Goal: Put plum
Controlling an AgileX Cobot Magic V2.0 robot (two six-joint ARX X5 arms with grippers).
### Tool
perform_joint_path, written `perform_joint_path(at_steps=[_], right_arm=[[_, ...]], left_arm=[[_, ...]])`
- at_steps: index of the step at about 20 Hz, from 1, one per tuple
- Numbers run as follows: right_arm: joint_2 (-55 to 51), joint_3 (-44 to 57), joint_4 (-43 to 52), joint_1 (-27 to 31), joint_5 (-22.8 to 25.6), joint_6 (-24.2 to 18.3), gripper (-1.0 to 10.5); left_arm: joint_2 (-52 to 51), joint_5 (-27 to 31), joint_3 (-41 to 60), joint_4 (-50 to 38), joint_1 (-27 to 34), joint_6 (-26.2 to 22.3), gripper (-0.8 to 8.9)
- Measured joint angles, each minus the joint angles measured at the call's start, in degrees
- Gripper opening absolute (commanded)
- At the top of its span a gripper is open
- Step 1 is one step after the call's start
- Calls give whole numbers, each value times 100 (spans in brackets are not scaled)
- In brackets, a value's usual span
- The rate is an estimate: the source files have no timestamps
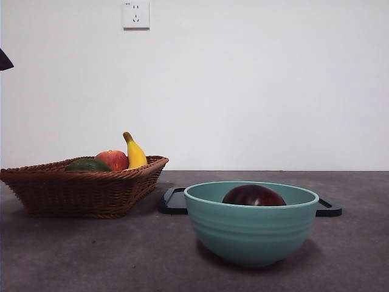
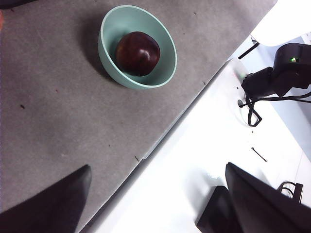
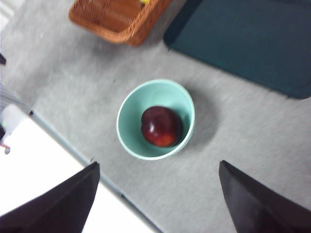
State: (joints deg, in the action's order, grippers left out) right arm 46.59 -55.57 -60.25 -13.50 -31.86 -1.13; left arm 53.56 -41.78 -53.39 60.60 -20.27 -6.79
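The plum (image 1: 253, 196) lies inside the teal bowl (image 1: 250, 234), resting on its bottom, with only its glossy maroon crown showing above the rim in the front view; both wrist views look down on it whole. It reads as firm, smooth and fairly dense for its size, so the skin would likely be slippery under hard pads. When it is lifted, the safest hold would be across its widest part, jaws coming straight down inside the bowl's wall, with modest pressure to avoid bruising.

The left gripper (image 2: 158, 204) hangs high above the tabletop's (image 2: 53, 126) edge, jaws spread wide and empty; the right gripper (image 3: 158, 199) hovers off to the right of the bowl, jaws likewise wide apart and holding nothing. The placing is still to come.

By count: one plum, one bowl, one dark tray (image 1: 176, 201) behind the bowl, one wicker basket (image 1: 82, 188) well to the side. In the basket sit one red apple (image 1: 113, 160), one banana (image 1: 135, 152) and one dark green fruit (image 1: 88, 165).
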Motion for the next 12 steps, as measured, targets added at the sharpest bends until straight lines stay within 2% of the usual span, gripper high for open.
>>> perform_joint_path(at_steps=[4,12], right_arm=[[645,0,72,-372,216,9,391],[2197,0,1110,-1145,1005,157,390]], left_arm=[[0,0,0,-2,0,0,432],[0,0,0,-7,0,0,432]])
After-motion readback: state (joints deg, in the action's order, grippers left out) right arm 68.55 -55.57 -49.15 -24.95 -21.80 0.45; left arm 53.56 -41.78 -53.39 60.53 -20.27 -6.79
